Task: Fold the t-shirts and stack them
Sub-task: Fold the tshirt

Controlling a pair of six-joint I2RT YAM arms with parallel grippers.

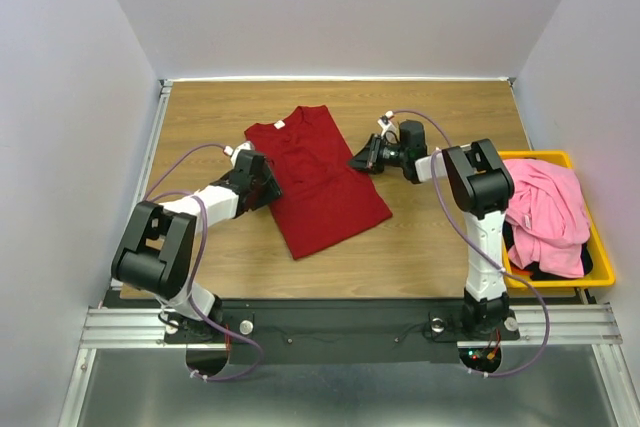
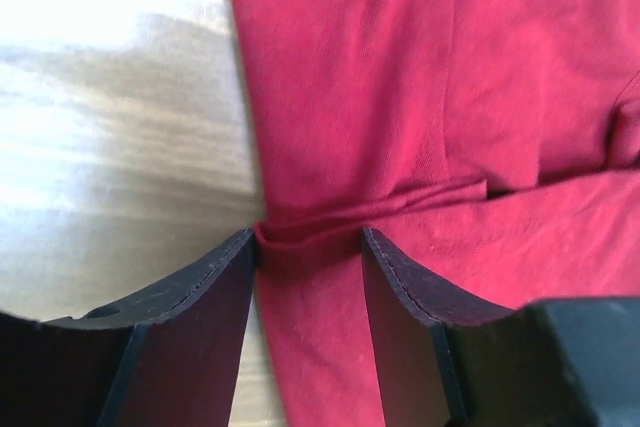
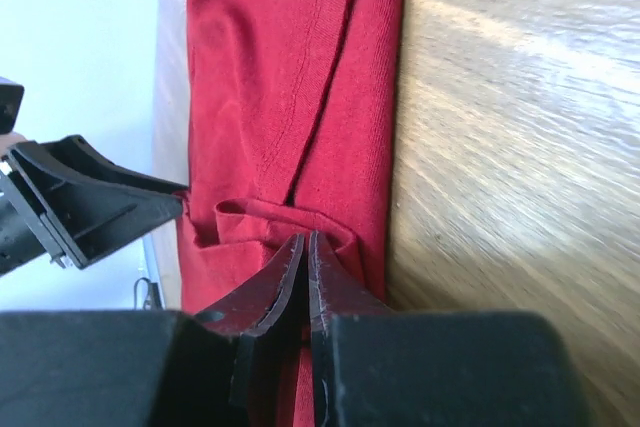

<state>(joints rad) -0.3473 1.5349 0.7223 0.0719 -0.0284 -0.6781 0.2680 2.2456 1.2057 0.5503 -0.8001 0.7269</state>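
Note:
The dark red t-shirt (image 1: pixel 318 179) lies on the table, with its white neck label at the far end. My left gripper (image 1: pixel 268 183) is at the shirt's left edge. In the left wrist view it (image 2: pixel 310 247) is open, its jaws astride a raised fold of the red cloth (image 2: pixel 400 97). My right gripper (image 1: pixel 358 160) is at the shirt's right edge. In the right wrist view it (image 3: pixel 305 242) is shut on a bunched fold of the red shirt (image 3: pixel 290 67). A pink t-shirt (image 1: pixel 545 209) lies over a black one (image 1: pixel 540 269) in the bin.
The yellow plastic bin (image 1: pixel 600 257) stands at the table's right edge, beside the right arm's base. Bare wooden table (image 1: pixel 440 237) surrounds the red shirt. White walls enclose the table at the back and sides.

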